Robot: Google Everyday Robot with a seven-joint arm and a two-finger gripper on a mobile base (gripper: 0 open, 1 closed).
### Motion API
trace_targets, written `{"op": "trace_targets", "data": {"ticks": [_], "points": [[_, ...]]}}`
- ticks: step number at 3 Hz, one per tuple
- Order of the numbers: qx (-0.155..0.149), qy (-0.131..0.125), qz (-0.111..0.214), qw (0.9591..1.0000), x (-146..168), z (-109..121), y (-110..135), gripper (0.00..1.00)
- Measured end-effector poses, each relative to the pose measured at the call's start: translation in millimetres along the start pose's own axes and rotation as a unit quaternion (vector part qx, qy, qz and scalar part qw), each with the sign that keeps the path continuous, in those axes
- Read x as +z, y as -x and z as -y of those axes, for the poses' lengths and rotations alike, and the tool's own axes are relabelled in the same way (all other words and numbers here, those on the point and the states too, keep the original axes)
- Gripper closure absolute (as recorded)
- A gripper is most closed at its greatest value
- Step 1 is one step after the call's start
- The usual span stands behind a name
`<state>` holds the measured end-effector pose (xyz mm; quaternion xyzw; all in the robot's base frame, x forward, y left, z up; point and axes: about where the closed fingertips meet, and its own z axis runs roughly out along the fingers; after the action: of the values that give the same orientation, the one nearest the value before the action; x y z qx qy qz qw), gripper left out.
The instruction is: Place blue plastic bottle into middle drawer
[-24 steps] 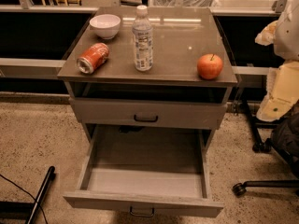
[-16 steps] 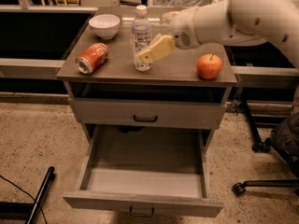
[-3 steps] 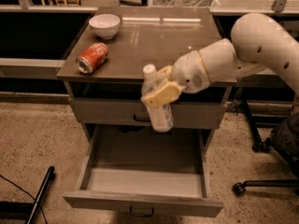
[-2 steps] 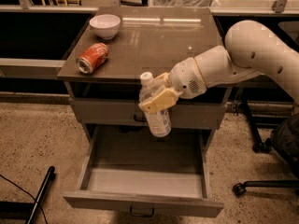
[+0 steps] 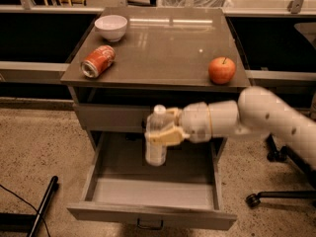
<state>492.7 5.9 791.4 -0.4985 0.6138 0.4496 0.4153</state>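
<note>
The middle drawer (image 5: 152, 193) stands pulled right out, its pale floor bare, and that is the point of the arrangement: an open cavity leaves the arm a straight way down. The blue plastic bottle (image 5: 156, 149) hangs upright over the rear half of that drawer, roughly centred between its side walls, white cap uppermost. Its base looks to be clear of the drawer floor, though how much air is left under it I cannot judge from this angle.

The pincer (image 5: 161, 131) is closed on the bottle, its tan fingers (image 5: 168, 136) wrapped around the body at about its middle. It comes in from the drawer's right-hand side on a white arm (image 5: 247, 117) held nearly level. A grip that high (about the middle of the bottle) leaves the lower body free to enter the drawer first and keeps the fingers above the side walls.

Above the drawer, the shallower drawer (image 5: 106, 116) is shut, so it does not block the descent. Higher up, on the tabletop (image 5: 168, 43), a soda can (image 5: 98, 61) lies on its side, with a white bowl (image 5: 110, 26) and an apple (image 5: 221, 70) also there, none of them over the drawer opening.

The carrying seems nearly finished. What remains, as I judge it, is lowering the bottle onto the drawer floor and letting go; released from above the floor, an upright bottle may topple.
</note>
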Motion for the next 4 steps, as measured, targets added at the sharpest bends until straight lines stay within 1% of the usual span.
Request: {"op": "trace_targets", "data": {"ticks": [1,2,3,4], "points": [[0.020,-0.045,0.030,0.9983,11.1,-8.8,-86.1,1.00],[0.031,-0.071,0.027,0.9966,18.3,-0.4,-108.8,1.00],[0.031,-0.064,0.026,0.9971,22.7,-2.8,-107.6,1.00],[0.028,-0.086,0.021,0.9956,32.9,13.3,-134.4,1.00]]}}
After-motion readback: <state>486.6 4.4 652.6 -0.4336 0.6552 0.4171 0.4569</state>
